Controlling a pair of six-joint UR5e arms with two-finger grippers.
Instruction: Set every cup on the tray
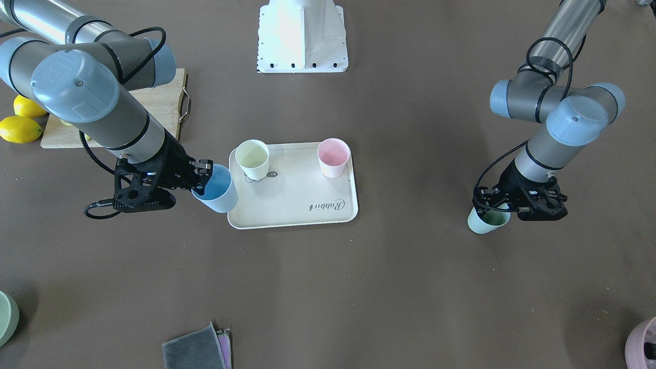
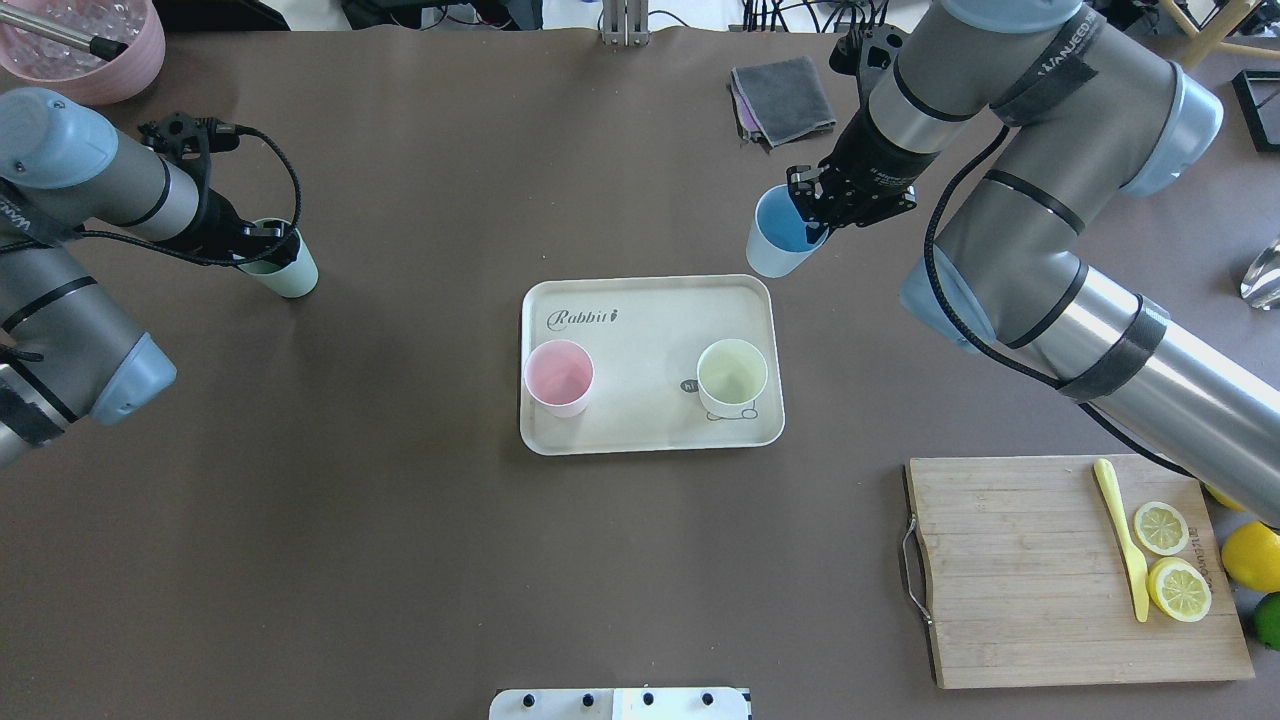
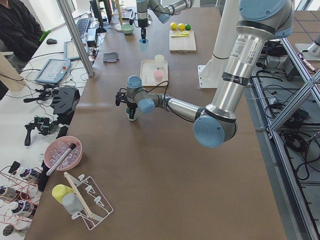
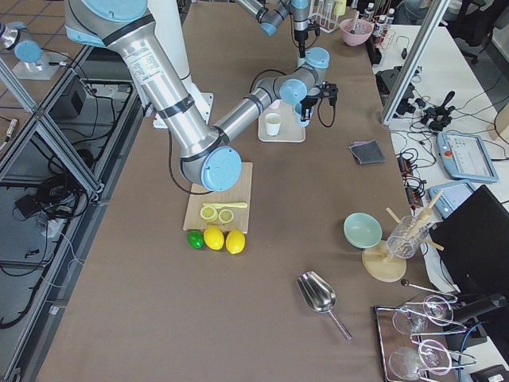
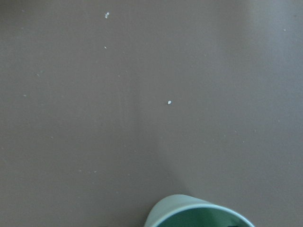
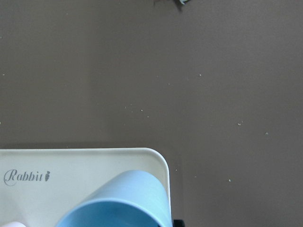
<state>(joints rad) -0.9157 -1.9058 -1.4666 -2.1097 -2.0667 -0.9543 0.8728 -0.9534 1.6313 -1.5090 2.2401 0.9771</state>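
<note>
The cream tray (image 2: 650, 325) with the "Rabbit" script lies mid-table and also shows in the front view (image 1: 297, 197). A pink cup (image 2: 560, 377) and a pale yellow cup (image 2: 732, 376) stand upright on it. My right gripper (image 2: 812, 205) is shut on the rim of a blue cup (image 2: 778, 245), which it holds tilted just beside the tray's far right corner; the right wrist view shows this cup (image 6: 123, 201) over that corner. My left gripper (image 2: 262, 243) is closing on the rim of a green cup (image 2: 290, 272) far to the tray's left, low over the table.
A wooden cutting board (image 2: 1020, 580) with lemon slices and a yellow knife lies at the near right, with whole lemons (image 2: 1250, 555) beside it. A grey cloth (image 2: 785, 98) lies at the far side. A pink bowl (image 2: 90, 45) stands at the far left corner.
</note>
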